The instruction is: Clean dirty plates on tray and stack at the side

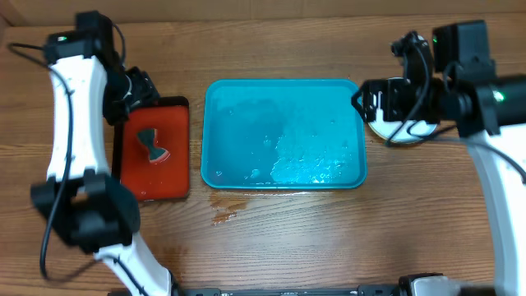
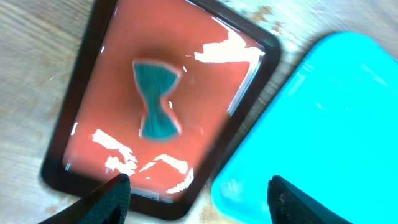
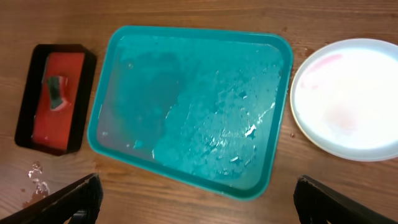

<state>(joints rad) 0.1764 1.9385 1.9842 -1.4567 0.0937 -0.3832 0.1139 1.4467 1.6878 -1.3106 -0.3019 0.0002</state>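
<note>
The teal-blue tray point(image 1: 238, 123) lies mid-table, wet, with water drops and foam and no plates in it; it also shows in the right wrist view point(image 3: 186, 106) and the left wrist view point(image 2: 329, 118). A pale mint-white plate point(image 3: 348, 96) with a faint red smear lies on the table just right of the tray. In the overhead view this plate point(image 1: 415, 130) is partly hidden under my right gripper point(image 1: 386, 99). No yellow-green plates show. My right gripper point(image 3: 199, 199) is open and empty. My left gripper point(image 2: 199, 196) is open and empty, above the red tray.
A small red tray with a black rim point(image 1: 177, 156) lies left of the teal tray and holds a teal bow-tie sponge point(image 1: 152, 146), also seen in the left wrist view point(image 2: 155, 99). A water spill point(image 1: 226, 210) wets the wood in front of the teal tray.
</note>
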